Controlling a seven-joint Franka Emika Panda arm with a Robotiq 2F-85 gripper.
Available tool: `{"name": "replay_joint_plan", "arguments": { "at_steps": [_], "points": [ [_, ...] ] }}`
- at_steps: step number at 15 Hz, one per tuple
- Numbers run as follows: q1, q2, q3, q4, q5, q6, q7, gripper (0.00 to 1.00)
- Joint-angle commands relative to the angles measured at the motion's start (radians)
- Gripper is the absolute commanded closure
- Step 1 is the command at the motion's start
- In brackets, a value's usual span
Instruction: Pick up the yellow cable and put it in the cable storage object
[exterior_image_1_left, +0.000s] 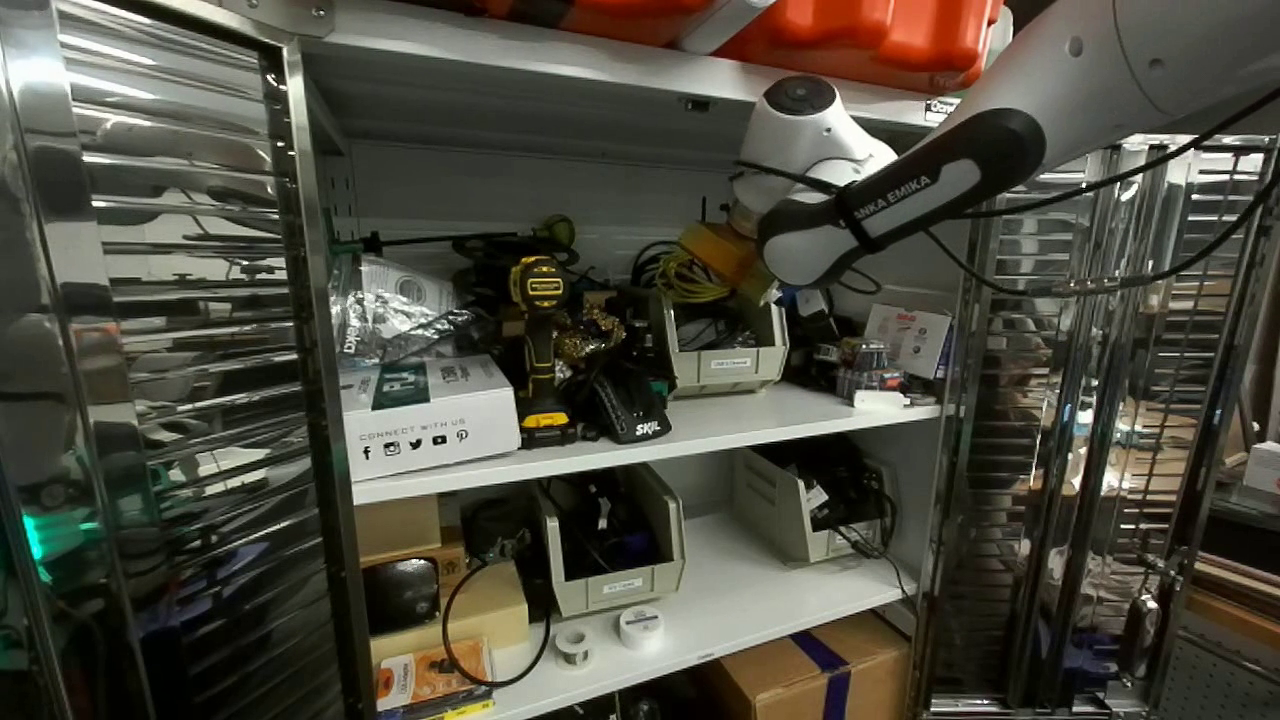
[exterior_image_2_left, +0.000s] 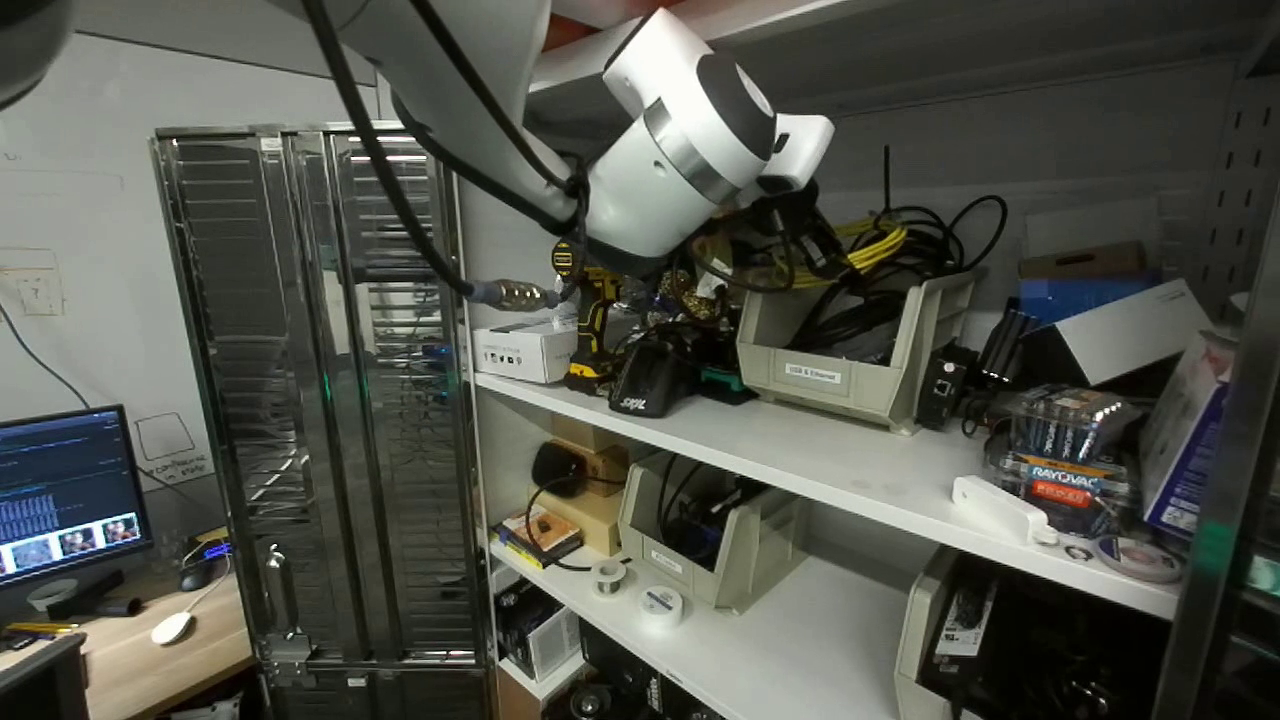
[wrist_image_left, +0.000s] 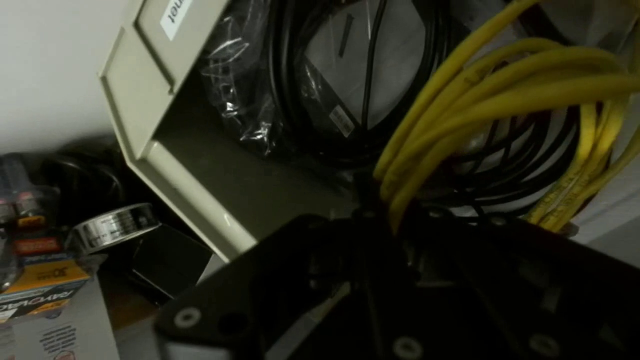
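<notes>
Exterior views, set back, both face shelves (exterior_image_1_left: 800, 408), sharing upper bin (exterior_image_1_left: 729, 380); wrist view looks close into it.

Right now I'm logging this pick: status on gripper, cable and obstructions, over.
Gripper shut on yellow cable. Loops at top of USB & Ethernet bin, full lift unclear. Black cables close by, possible snag.

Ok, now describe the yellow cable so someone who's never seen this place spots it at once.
Inside the open cabinet, find the shelf holding the black-and-yellow cordless drill, then its beige-grey bin labelled "USB & Ethernet". The yellow cable loops at that bin's top, gripped by the end effector. Its bright yellow strands stand out against the black cables around it.
</notes>
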Motion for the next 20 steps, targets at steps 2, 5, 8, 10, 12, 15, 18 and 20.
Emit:
{"name": "replay_joint_plan", "arguments": {
  "at_steps": [2, 5, 8, 10, 12, 15, 18, 20],
  "points": [
    [0.024, 0.037, -0.015, 0.088, -0.041, -0.091, -0.005, 0.98],
    [0.016, 0.038, -0.002, 0.084, -0.035, -0.122, -0.049, 0.64],
    [0.016, 0.033, 0.001, 0.077, -0.038, -0.129, -0.087, 0.55],
    [0.064, 0.021, -0.060, 0.064, 0.015, -0.118, -0.136, 0.38],
    [0.075, 0.004, -0.070, 0.041, 0.040, -0.114, -0.170, 0.23],
    [0.095, -0.032, -0.078, -0.007, 0.069, -0.113, -0.220, 0.02],
    [0.078, -0.082, -0.036, -0.070, 0.017, -0.114, -0.229, 0.00],
    [0.083, -0.120, -0.035, -0.114, -0.006, -0.104, -0.241, 0.00]
  ]
}}
